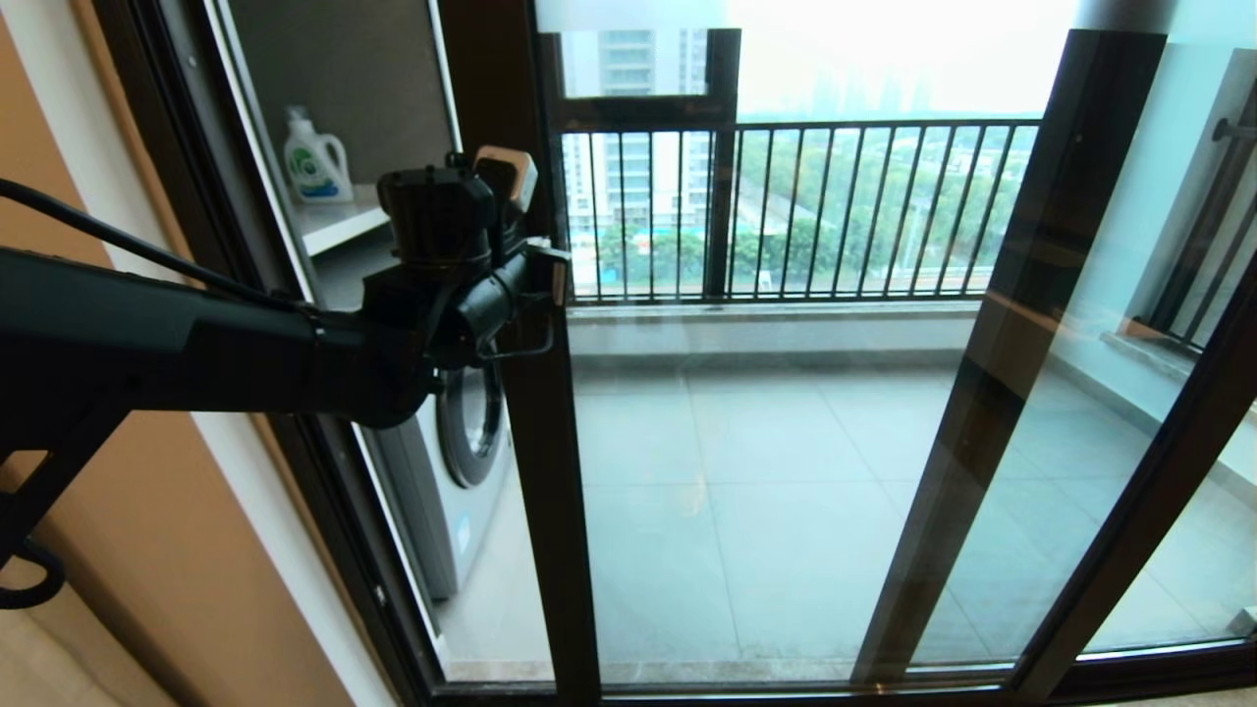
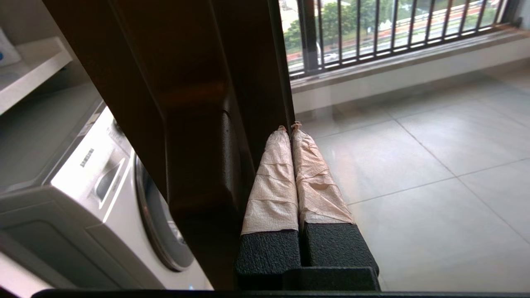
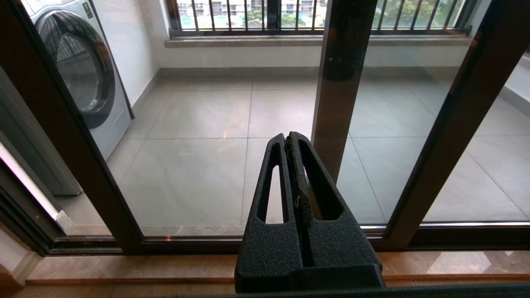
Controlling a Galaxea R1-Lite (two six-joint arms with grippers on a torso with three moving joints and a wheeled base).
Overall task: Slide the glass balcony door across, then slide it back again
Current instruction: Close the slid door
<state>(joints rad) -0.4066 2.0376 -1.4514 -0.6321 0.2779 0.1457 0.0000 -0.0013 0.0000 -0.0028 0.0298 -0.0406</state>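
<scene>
Ahead, the glass balcony door is filling most of the head view, its dark brown edge post standing beside a narrow gap on the robot's left. Through that gap, a washing machine is showing, with a detergent bottle on the shelf above. The left gripper, fingers pressed together and holding nothing, is resting against the post. The right gripper, likewise closed and empty, is hanging low before the glass.
</scene>
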